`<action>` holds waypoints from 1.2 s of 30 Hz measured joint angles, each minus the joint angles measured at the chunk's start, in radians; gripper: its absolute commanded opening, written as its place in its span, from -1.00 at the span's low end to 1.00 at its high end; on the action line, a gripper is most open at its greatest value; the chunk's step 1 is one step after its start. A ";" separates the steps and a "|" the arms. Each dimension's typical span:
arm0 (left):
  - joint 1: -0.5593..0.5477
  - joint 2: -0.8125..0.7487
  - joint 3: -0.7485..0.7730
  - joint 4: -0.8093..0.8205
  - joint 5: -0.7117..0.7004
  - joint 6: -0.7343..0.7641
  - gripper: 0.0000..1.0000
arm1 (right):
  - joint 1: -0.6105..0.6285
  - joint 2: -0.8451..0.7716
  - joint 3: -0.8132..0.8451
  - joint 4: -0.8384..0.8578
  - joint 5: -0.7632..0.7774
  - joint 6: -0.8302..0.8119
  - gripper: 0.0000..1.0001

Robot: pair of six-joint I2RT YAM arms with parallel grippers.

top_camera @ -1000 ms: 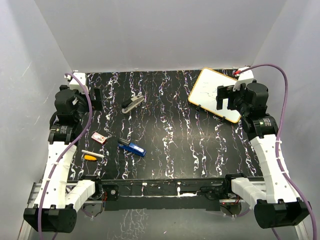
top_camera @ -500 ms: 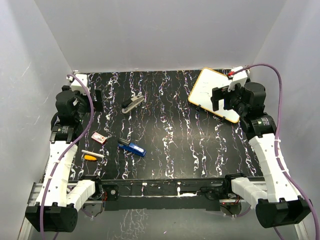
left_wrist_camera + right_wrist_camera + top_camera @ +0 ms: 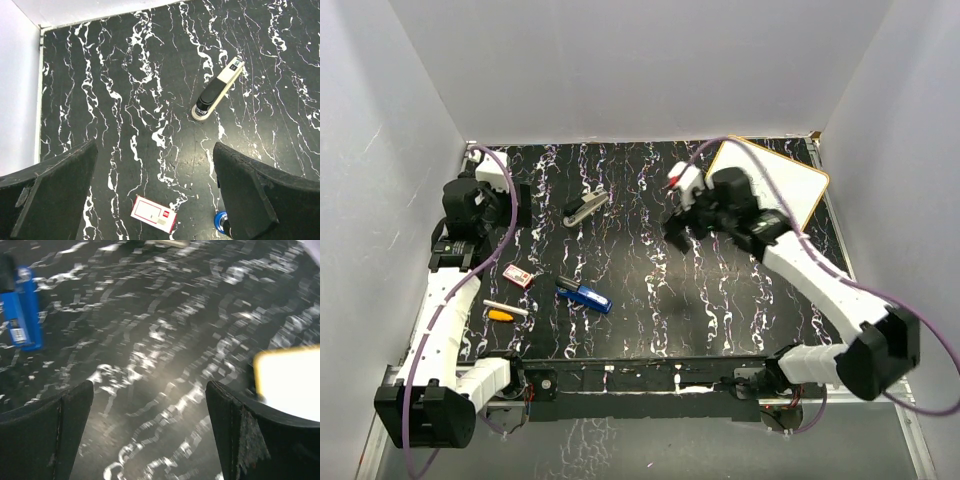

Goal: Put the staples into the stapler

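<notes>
Evidently both jaws wide, empty.

Two staplers (image 3: 585,208) (image 3: 584,295); one box (image 3: 519,276), pen (image 3: 506,311), whiteboard (image 3: 795,185)

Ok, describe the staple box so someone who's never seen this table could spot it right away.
On the black marbled table, look at the left side beside the left arm. The staple box lies just left of the blue stapler. It is the only small flat white rectangle with a red label.
</notes>
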 measured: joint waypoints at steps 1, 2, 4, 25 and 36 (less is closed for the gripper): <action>0.005 0.006 -0.002 0.000 0.000 -0.009 0.94 | 0.048 0.034 0.000 0.015 -0.002 -0.005 0.97; 0.011 0.013 -0.002 0.000 -0.001 -0.022 0.94 | 0.095 0.067 0.000 0.032 -0.002 -0.009 0.97; 0.034 0.028 -0.002 0.000 -0.002 -0.053 0.94 | 0.200 0.147 0.000 0.075 0.000 -0.018 0.98; 0.135 0.126 0.027 -0.033 0.028 -0.163 0.94 | 0.537 0.902 0.462 0.158 -0.007 0.013 0.34; 0.135 0.151 0.030 -0.065 0.151 -0.030 0.94 | 0.536 0.926 0.484 0.132 -0.011 -0.031 -0.79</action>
